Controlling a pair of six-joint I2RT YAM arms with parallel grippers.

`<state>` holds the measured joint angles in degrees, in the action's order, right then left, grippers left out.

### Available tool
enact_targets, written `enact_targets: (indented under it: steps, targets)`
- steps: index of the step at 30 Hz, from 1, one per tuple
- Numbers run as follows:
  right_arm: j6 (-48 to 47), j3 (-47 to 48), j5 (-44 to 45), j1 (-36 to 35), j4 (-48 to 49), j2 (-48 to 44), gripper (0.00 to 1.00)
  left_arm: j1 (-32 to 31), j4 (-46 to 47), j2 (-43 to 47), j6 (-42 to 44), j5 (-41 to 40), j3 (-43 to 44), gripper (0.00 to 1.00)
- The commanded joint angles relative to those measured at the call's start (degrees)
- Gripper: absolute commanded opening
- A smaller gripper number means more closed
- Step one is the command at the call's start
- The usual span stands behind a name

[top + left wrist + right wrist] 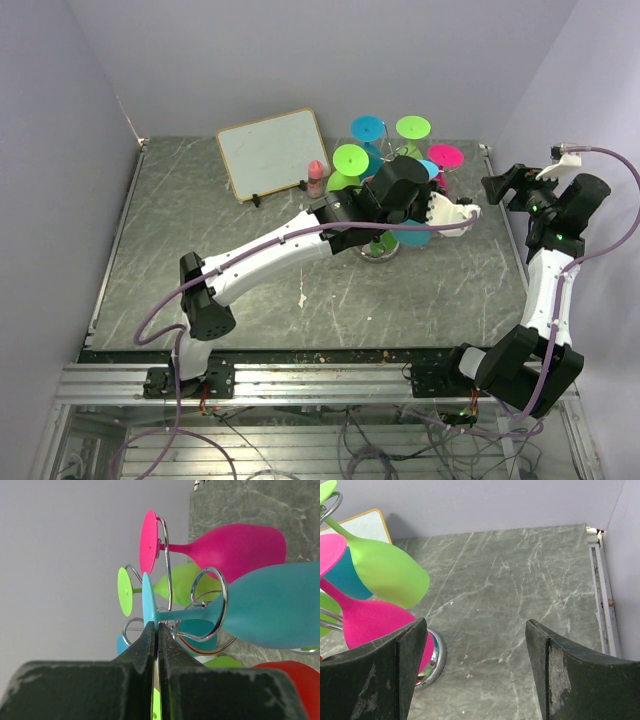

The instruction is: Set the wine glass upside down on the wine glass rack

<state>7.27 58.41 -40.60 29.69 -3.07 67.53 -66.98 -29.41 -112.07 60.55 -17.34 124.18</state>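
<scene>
The silver wire wine glass rack stands at the back middle of the table and carries several coloured glasses upside down. My left gripper is up at the rack. In the left wrist view it is shut on the rim of the foot of a cyan wine glass. That glass's stem lies inside a wire loop of the rack, bowl downward. Its foot also shows in the top view. My right gripper is open and empty to the right of the rack, seen above bare table in its own view.
Pink, green, cyan and green glasses hang on the rack. A red glass shows low by the rack. A white board and a small red-capped bottle stand left of it. The table's rail runs along the right.
</scene>
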Motion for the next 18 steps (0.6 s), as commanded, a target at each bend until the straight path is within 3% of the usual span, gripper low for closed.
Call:
enact_targets:
  steps: [1, 18]
  targets:
    - [0.34, -0.71, -0.60, 0.63, 1.82, -1.03, 0.79, -0.70, -1.03, 3.62, -0.74, 0.93, -0.96, 0.07]
    - [0.37, -2.36, -1.37, 0.63, 2.12, -1.07, 0.79, -4.91, -4.07, 3.30, -0.02, 0.18, 0.41, 0.07]
